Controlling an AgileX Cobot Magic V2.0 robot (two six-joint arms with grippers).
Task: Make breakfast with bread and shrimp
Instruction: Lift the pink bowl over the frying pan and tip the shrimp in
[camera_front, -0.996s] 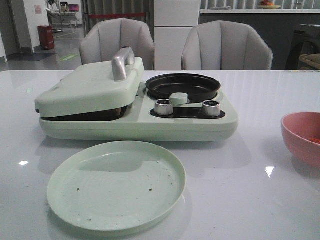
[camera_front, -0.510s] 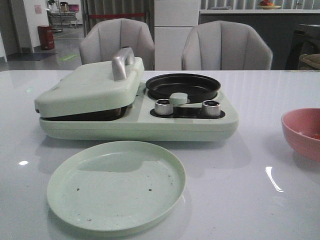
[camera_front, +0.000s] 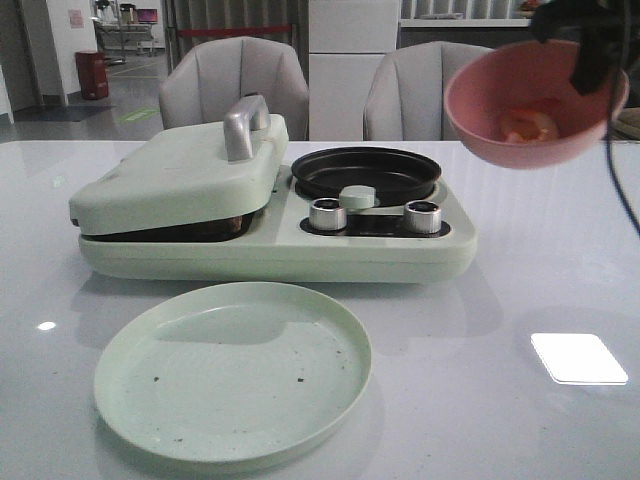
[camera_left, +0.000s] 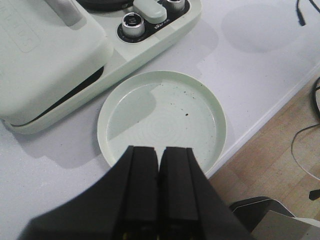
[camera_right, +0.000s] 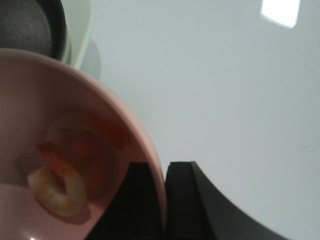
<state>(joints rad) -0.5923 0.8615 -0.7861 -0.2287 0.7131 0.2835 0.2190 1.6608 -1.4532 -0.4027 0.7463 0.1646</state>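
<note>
My right tool (camera_right: 164, 200) is clamped on the rim of the pink bowl (camera_front: 530, 100), one finger inside the wall and one outside, and the bowl hangs high over the bench (camera_front: 560, 260), to the right of the cooker (camera_front: 280, 225) and tilted toward its black pan (camera_front: 365, 172). The shrimp (camera_front: 527, 124) sits low inside the bowl, an orange-pink curl against the wall; my right wrist view shows it close, glossy and soft-looking.

I judge it light, wet and slippery. It will slide rather than roll, and may cling to the bowl wall before letting go all at once. So I would not pinch the shrimp itself; the rim grip is the right hold, and a tip over the pan looks like the way to move it. The bowl looks stiff and light, but a grip on one edge only leaves it free to swing, so a slow tilt suits it.

My left tool (camera_left: 159, 165) is pressed closed on nothing, hovering high off to the left of the green plate (camera_left: 162, 120), which carries only dark crumbs.

No bread shows anywhere. The cooker's lid (camera_front: 180, 170) is down over the left half, and I cannot see under it.
</note>
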